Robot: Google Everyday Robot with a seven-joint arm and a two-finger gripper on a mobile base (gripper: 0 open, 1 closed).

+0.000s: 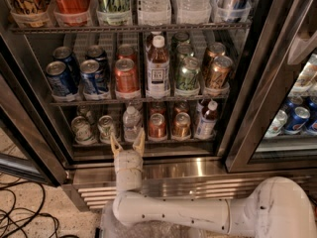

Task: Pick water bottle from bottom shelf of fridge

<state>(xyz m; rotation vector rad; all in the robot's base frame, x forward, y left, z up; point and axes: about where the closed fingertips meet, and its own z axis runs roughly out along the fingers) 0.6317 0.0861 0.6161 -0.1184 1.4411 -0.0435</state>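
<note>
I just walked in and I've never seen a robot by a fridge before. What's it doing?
The robot's white arm is reaching toward the open fridge. Its claw is open and sits right at the front of the bottom shelf, pointing at the small water bottle. The claw isn't holding anything. The bottle stands on the shelf between cans, not yet grabbed.
</note>
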